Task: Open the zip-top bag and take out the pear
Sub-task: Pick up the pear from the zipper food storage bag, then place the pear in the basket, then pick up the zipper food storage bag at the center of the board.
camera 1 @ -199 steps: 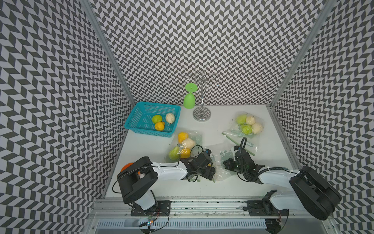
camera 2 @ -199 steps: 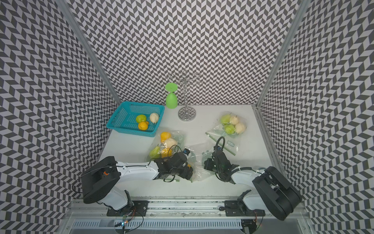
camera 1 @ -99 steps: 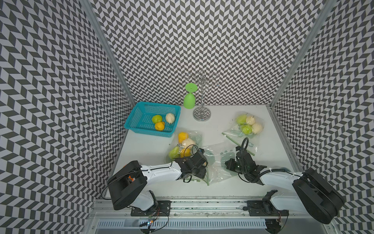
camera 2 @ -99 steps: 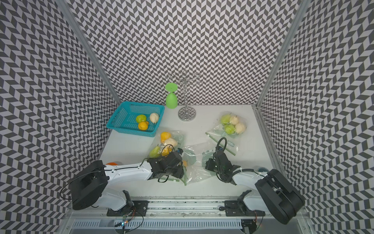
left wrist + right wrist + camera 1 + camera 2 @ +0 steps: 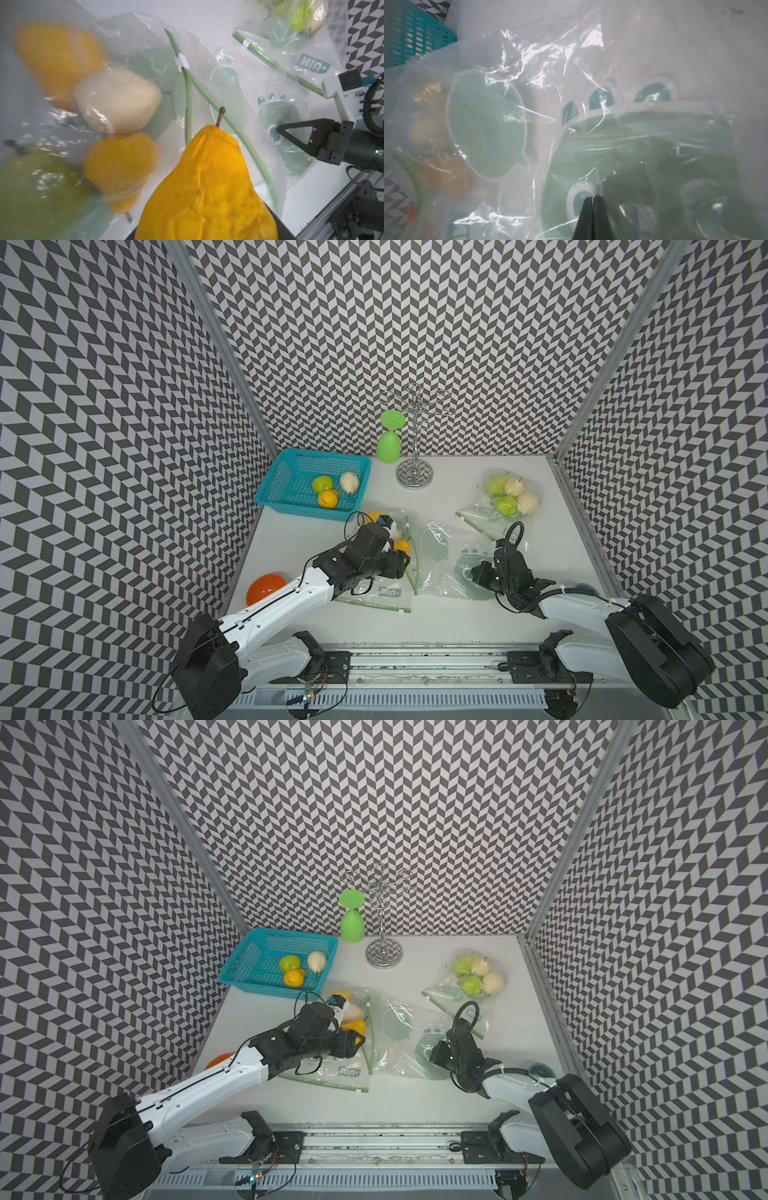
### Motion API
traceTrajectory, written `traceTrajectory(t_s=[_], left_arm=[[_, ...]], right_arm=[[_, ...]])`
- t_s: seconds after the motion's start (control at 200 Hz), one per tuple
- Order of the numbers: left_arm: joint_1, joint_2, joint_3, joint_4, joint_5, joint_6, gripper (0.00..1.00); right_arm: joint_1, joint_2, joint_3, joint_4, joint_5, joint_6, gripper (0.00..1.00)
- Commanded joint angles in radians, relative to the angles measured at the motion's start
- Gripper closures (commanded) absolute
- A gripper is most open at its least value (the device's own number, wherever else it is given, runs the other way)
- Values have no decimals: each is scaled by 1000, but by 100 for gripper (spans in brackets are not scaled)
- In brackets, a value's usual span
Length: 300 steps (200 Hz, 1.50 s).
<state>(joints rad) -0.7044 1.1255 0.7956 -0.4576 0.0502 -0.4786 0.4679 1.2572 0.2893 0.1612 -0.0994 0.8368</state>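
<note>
Resting in the left claw (image 5: 397, 564) — a wrinkled, yellow-orange pear (image 5: 207, 176), brown-stemmed.

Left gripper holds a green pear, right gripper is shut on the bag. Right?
No: the pear in the left gripper is orange-yellow, not green; the left wrist view shows it. The right gripper is shut on the bag, as said.

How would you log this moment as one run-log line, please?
left pincer: grips orange-yellow pear | right pincer: shut on clear zip-top plastic bag | green zip: parted
</note>
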Motion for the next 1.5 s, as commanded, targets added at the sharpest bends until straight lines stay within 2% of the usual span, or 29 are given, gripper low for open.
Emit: traceTrajectory(t_s=[0.0,0.165,0.275,0.461,0.596,0.676,0.751,0.836,0.881,0.956,1.127,1.197,1.307,1.397,1.457,1.497], left_arm=[[97,-35,63,-75,1,66,45],[263,17,213,-130,54,178,45],[429,73,309,-94,123,228,45],[630,337,495,-40,127,278,46],[695,529,611,1,118,287,45],[712,640,683,10,170,291,36],[720,735,739,13,184,295,16],[737,806,807,-28,224,286,11],[736,789,804,-27,220,281,10],[729,693,744,5,219,270,0],[687,371,555,-1,235,230,0],[654,228,425,35,294,200,2],[588,57,239,40,362,145,12],[530,-65,63,60,380,94,27],[501,-140,-42,72,354,53,44],[492,-181,-108,89,354,30,51]], right_arm=[[-14,5,33,-8,22,-2,100],[-69,28,92,-31,-7,-54,100],[-84,-1,109,-30,-14,-76,100],[-92,-101,134,-65,-67,-137,98],[-92,-176,167,-143,-108,-195,91],[-94,-195,178,-164,-170,-216,83],[-89,-193,195,-164,-295,-243,70],[-46,-199,197,-149,-428,-252,54],[14,-212,206,-148,-447,-249,48],[159,-225,233,-148,-427,-228,41],[426,-195,239,-26,-384,-92,37],[521,-134,267,5,-343,-59,36],[610,-15,307,18,-304,-28,36],[648,68,291,112,-310,29,36],[662,121,291,135,-297,56,37],[663,155,284,158,-285,73,37]])
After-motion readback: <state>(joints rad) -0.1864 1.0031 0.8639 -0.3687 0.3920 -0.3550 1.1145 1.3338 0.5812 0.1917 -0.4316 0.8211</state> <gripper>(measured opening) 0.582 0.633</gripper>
